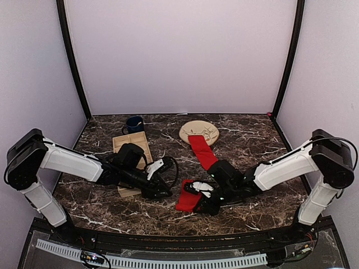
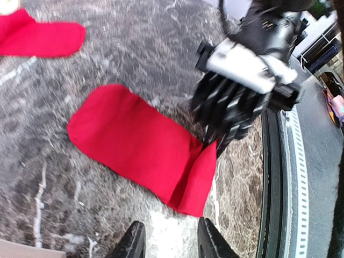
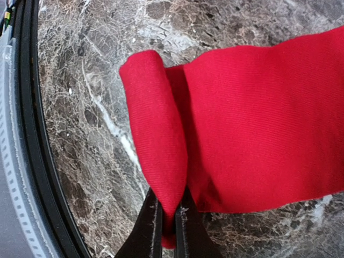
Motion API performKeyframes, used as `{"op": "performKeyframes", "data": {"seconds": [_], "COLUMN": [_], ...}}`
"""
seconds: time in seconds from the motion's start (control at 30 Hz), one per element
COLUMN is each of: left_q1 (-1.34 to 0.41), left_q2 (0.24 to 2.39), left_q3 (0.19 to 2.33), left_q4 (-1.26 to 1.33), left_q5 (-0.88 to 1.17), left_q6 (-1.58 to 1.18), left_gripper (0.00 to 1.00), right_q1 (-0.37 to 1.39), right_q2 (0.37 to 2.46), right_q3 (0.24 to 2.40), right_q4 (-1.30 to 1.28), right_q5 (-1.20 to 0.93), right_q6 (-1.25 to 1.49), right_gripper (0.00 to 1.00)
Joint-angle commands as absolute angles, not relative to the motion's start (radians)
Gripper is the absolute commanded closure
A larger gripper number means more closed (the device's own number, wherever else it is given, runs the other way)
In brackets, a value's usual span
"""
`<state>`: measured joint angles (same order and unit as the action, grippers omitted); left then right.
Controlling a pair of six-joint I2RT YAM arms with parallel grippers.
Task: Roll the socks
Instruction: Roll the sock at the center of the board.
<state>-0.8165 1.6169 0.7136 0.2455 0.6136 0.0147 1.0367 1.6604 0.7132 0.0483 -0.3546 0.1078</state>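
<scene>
1. Right tool [image 3: 169, 217]: clenched on the turned-over near end of the near sock [image 3: 258, 129]. One fold of red fabric stands up from the worktop [image 1: 247, 134], close to its near rim.
2. Near sock, body: the rest lies flat beyond the fold. Its long axis runs from the pinch away from the near rim, toward the far side. I judge that the roll must travel along this axis, outward from the right tool.
3. Left tool [image 2: 169, 244]: jaws apart and empty, hovering just beside the folded end on its left side. Both arms are close to this sock, but only the right one grips it. I judge the left is placed to steady the fold.
4. Far sock [image 1: 202, 150]: flat, apart from both tools, roughly in line with the near one. It is not yet rolled.
5. Plate [image 1: 208, 130]: the far sock's distant end rests on it.
</scene>
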Motion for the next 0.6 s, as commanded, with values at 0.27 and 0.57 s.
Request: {"op": "performKeyframes", "data": {"seconds": [0.27, 0.57], "left_q1": [-0.957, -1.009], "left_q2": [1.61, 1.646], "left_q3": [0.769, 0.808], "left_q4": [0.195, 0.149], "left_q5": [0.459, 0.423], "left_q6": [0.164, 0.229], "left_gripper": [0.63, 0.61], "right_q1": [0.939, 0.921], "right_q2": [1.729, 1.759], "right_q3": [0.754, 0.756], "right_q4": [0.05, 0.05], "right_q5": [-0.646, -0.71], "right_q6": [0.207, 0.236], "right_gripper": [1.0, 1.0]}}
